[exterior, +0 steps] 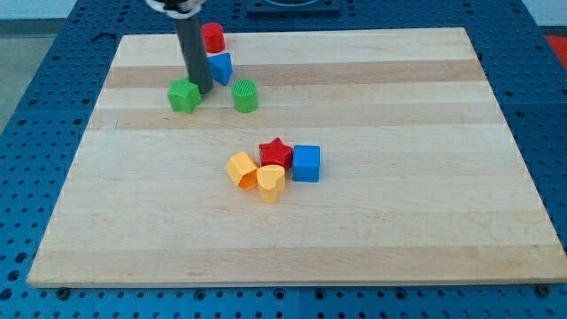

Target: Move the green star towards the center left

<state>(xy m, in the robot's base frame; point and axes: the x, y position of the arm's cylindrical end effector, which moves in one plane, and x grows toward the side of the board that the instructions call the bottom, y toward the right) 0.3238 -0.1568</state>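
The green star (184, 96) lies on the wooden board (372, 221) near the view's top left. My tip (203, 91) rests just right of the star, touching or almost touching its right side. The rod rises straight up from there to the view's top. A green cylinder (245, 96) stands right of the tip. A blue block (221, 67) sits just behind the rod, and a red block (213, 37) is above it, near the board's top edge.
In the middle of the board sits a cluster: a red star (275, 152), a blue cube (306, 163), an orange block (241, 168) and a yellow heart-like block (271, 182). The board lies on a blue perforated table.
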